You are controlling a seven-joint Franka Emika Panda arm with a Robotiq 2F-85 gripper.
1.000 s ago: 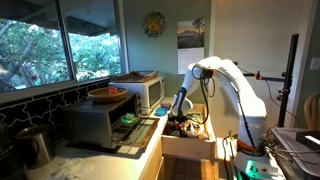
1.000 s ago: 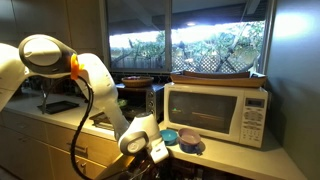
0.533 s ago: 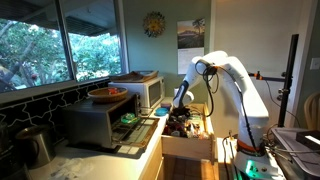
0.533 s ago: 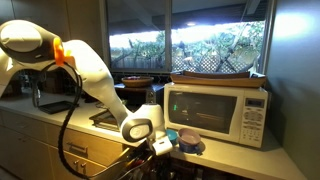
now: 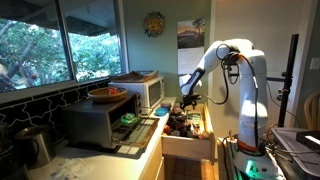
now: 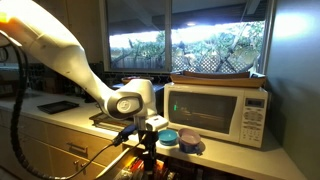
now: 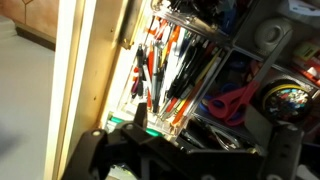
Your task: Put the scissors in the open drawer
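Note:
The scissors [image 7: 236, 99], with red handles, lie in a compartment of the open drawer [image 7: 88, 70] among other small utensils, directly under my gripper [image 7: 210, 138]. The gripper is open and holds nothing; its dark fingers [image 7: 139, 120] frame the bottom of the wrist view. In both exterior views the gripper [image 5: 187, 92] [image 6: 147, 138] hangs above the pulled-out pale-wood drawer [image 5: 189, 147], clear of its contents. The scissors are too small to make out in the exterior views.
A clear organiser tray of pens and tools [image 7: 170, 65] fills the drawer beside the scissors. On the counter stand a toaster oven [image 5: 92, 122] with its door down, a microwave [image 6: 220, 112], a blue bowl, a purple bowl and a kettle [image 5: 35, 145].
The gripper has opened from partly shut and risen from down in the drawer to just above it. The arm has straightened upward.

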